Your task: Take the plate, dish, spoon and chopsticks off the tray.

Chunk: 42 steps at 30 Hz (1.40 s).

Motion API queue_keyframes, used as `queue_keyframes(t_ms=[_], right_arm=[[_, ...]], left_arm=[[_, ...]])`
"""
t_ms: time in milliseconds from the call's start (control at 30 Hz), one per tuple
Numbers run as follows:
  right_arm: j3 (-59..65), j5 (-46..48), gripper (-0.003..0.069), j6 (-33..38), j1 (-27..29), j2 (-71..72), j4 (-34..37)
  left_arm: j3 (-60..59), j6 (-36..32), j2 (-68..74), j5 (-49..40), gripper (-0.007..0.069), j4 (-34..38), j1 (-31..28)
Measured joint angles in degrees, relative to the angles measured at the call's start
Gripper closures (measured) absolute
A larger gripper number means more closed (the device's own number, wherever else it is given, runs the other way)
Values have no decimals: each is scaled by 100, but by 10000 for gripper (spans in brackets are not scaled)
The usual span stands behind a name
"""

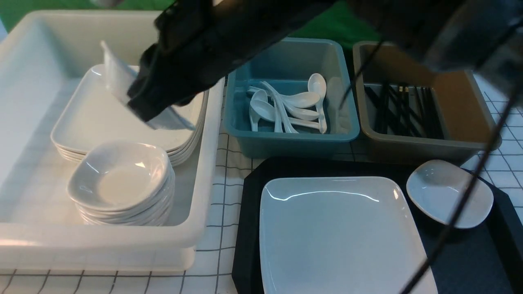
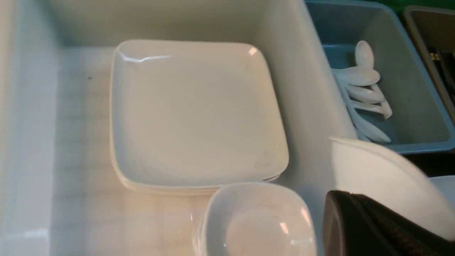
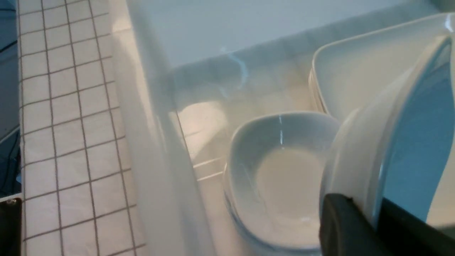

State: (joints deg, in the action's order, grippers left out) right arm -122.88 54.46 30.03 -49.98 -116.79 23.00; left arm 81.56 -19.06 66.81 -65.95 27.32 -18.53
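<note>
the dish [image 1: 116, 73] is hanging on edge, steeply tilted, above and just beyond the dish stack [image 1: 122, 183], the right gripper [image 3: 376, 217] clamping its rim. that stack is lying below the jaws, robot-side, so levelling is likely coming before lowering. the left jaws' state is not showing.

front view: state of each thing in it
right gripper: shut on held dish
held dish: tilted, in the air over the white bin
plate: flat on the tray, empty
tray dish: upright on the tray, empty
spoons: loose in the blue bin
chopsticks: lying in the brown bin
stacked dishes: nested in the white bin
stacked plates: flat in the white bin
</note>
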Motion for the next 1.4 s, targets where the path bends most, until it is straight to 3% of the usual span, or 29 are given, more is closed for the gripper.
queue_keyframes(t_ms=[333, 433, 633, 733, 900, 967, 1033, 1167, 1233, 1400], right_arm=[[-928, -188, 599, -7, -400, -1443, -499], [-933, -111, 490, -67, -439, -1499, -486], [-952, 256, 170, -301, -429, -1461, -553], [-1056, 633, 122, -591, -429, -1374, -558], [-1409, 1396, 107, -1241, -429, -939, -821], [-1415, 1461, 138, -1588, -394, -627, -1375], [-1359, 1485, 223, -1783, -277, -278, -1997], [-583, 1472, 546, -1923, 279, 593, -2686], [159, 1472, 623, -1917, 730, 1149, -2778], [2197, 1486, 655, -1612, 2048, 2344, -2854]], left_arm=[[-563, 0, -296, 122, 628, 63, -72], [-576, 0, -296, 91, 628, 75, -72], [-580, 0, -296, 77, 628, 212, -72], [-586, 0, -296, 77, 628, 312, -72], [-586, -31, -296, 172, 628, 596, 92], [-586, -46, -296, 306, 628, 708, 392], [-586, -56, -296, 464, 628, 726, 812], [-586, -8, -199, 751, 628, 503, 2066], [-586, 163, -31, 848, 628, 254, 2829], [-586, 470, 679, 1094, 628, -372, 4584]])
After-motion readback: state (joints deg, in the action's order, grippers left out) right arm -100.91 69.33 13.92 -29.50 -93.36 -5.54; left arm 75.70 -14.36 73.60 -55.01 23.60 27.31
